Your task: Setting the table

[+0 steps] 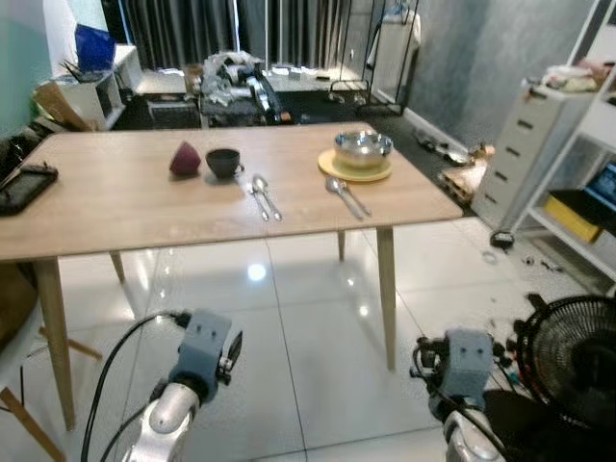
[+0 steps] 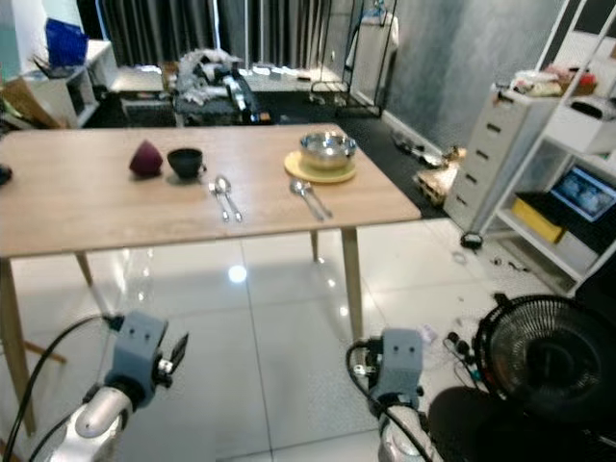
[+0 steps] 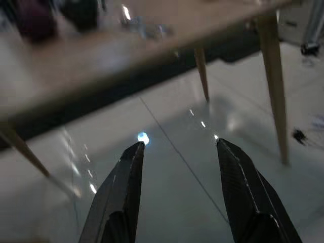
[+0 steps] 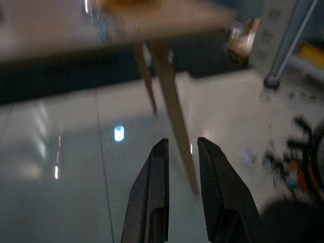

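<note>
Wood-topped table (image 1: 144, 207) stands ahead of the robot on slim tapered legs, its near edge running across the head views and its right corner ending short of a white drawer unit (image 1: 525, 154). Glossy white tile floor (image 1: 289, 318) lies open between the robot and the table and continues under the tabletop.

On the table, right of centre, a steel bowl (image 1: 363, 147) sits on a yellow plate (image 1: 354, 168). Two pieces of cutlery lie just in front of the plate. Two more lie side by side nearer the middle. A small dark cup (image 1: 222, 161) stands behind them, with a dark red cone-shaped object (image 1: 184, 159) just beside it on the left. A black tablet-like device (image 1: 21, 186) rests at the far left edge.

To the right, a black floor fan (image 1: 573, 361) stands near the right arm, and white shelving stands beside the drawer unit. Clutter and dark curtains fill the back of the room.

Left gripper (image 3: 177, 152) is held low over the floor, fingers spread wide and holding nothing. Right gripper (image 4: 181, 149) is also low, pointing toward the near right table leg (image 1: 386, 294); its fingers are nearly together with a narrow gap and nothing between them.
</note>
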